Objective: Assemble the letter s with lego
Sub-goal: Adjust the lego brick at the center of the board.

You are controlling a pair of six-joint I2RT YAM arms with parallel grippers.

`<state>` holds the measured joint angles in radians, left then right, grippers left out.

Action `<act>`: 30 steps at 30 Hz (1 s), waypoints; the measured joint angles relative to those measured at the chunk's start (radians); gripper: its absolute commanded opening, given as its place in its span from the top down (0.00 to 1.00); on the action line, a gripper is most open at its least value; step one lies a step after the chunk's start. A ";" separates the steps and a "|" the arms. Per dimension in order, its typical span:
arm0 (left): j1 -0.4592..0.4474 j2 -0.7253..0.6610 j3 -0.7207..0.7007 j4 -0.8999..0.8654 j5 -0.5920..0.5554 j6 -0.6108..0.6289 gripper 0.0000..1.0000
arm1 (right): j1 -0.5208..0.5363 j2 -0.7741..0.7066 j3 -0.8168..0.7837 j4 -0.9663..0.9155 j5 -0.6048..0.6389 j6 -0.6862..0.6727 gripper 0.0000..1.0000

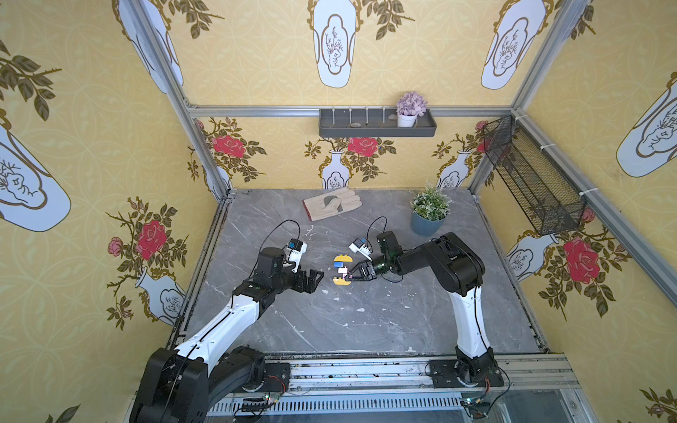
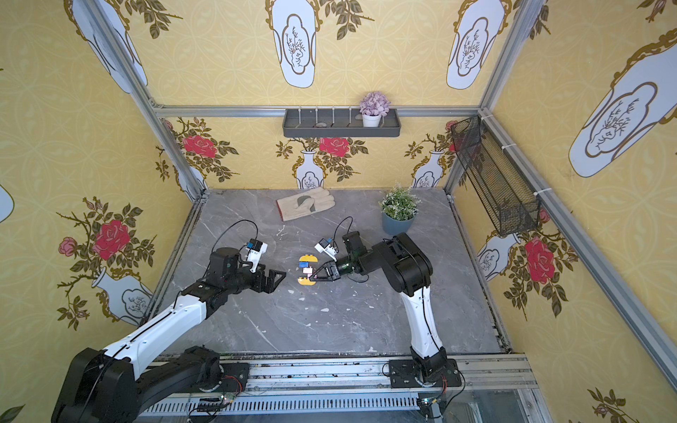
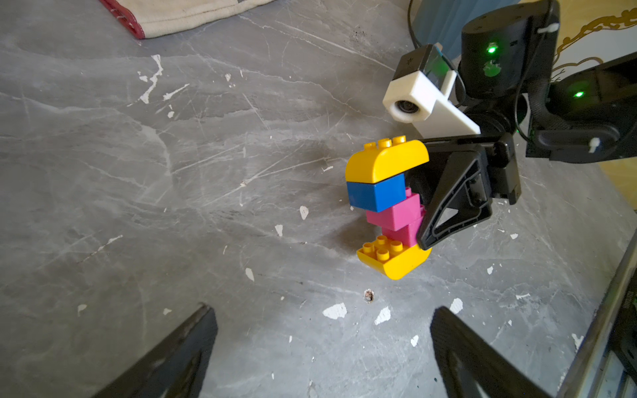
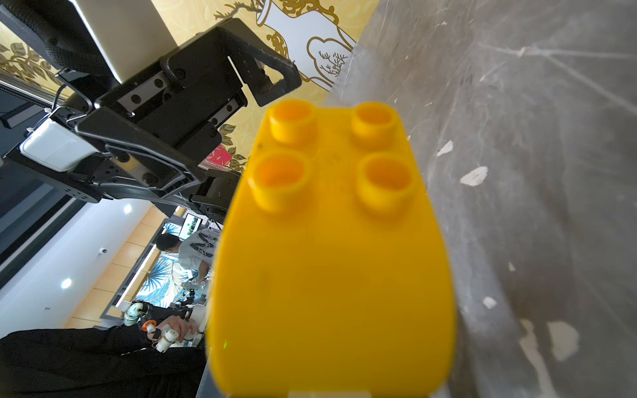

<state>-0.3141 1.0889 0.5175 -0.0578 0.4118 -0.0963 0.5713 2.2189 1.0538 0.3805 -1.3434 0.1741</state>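
Filling most of the right wrist view, one yellow bar point(image 4: 331, 268) of the letter s point(image 1: 343, 270) sits blurred right before the lens, four studs showing. It blocks the other bricks and the fingers of the right tool point(image 1: 351, 277) from that view. Both top views show the right tool pressed together on the letter s, pinching it from the right arm's side. In the left wrist view one black finger point(image 3: 448, 206) lies against the pink bricks point(image 3: 393, 217); its partner is hidden behind them. Stacked on the pink bricks are a blue brick point(image 3: 375, 194) and the first yellow bar; the second is under the pink bricks. Whether the letter s touches the desk point(image 1: 366, 322) or hangs just over it I cannot tell.

On the left arm's side of the letter s, near but apart from it, the left tool point(image 1: 318, 281) is spread wide and holds nothing; the left wrist view cuts off its two fingers at the frame edge.

Beyond the letter s, toward the back wall, a pale glove point(image 1: 331, 208) lies flat; the left wrist view shows only its red-edged cuff. Beyond the letter s on the right arm's side stands a potted plant point(image 1: 429, 212). White chips dot the desk around the letter s. High above it, a shelf point(image 1: 377, 128) hangs on the back wall and a wire basket point(image 1: 531, 179) on the side wall. In both top views the bricks are too small to make out their joints.
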 measured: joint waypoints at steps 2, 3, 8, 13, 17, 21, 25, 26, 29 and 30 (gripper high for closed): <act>0.000 -0.001 0.000 0.000 0.000 0.000 0.01 | 0.000 -0.002 0.019 -0.060 0.007 -0.017 0.67; 0.000 -0.002 0.000 0.000 0.000 0.000 0.01 | -0.001 -0.004 0.025 -0.084 0.012 -0.024 0.67; 0.000 -0.004 0.000 0.000 0.000 0.000 0.01 | -0.011 -0.021 0.043 -0.206 0.045 -0.053 0.67; 0.001 -0.010 -0.001 0.000 -0.001 0.000 0.01 | -0.016 -0.020 0.069 -0.306 0.068 -0.067 0.67; 0.002 -0.017 -0.002 0.001 -0.001 0.000 0.01 | -0.021 -0.010 0.099 -0.387 0.072 -0.074 0.67; 0.002 -0.020 -0.010 0.002 -0.002 0.000 0.01 | -0.034 0.006 0.123 -0.468 0.064 -0.075 0.66; 0.005 -0.021 -0.011 0.002 -0.003 0.000 0.01 | -0.045 0.025 0.146 -0.525 0.036 -0.072 0.65; 0.005 -0.021 -0.011 0.001 -0.003 0.000 0.01 | -0.047 0.029 0.152 -0.535 0.033 -0.071 0.65; 0.006 -0.021 -0.011 0.001 -0.004 0.001 0.01 | -0.049 0.039 0.166 -0.564 0.021 -0.069 0.64; 0.006 -0.021 -0.011 0.001 -0.004 0.003 0.01 | -0.050 0.041 0.169 -0.575 0.020 -0.068 0.64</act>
<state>-0.3077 1.0683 0.5060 -0.0566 0.4080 -0.0937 0.5213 2.2597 1.2232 -0.1940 -1.3231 0.1059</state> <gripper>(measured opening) 0.990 0.357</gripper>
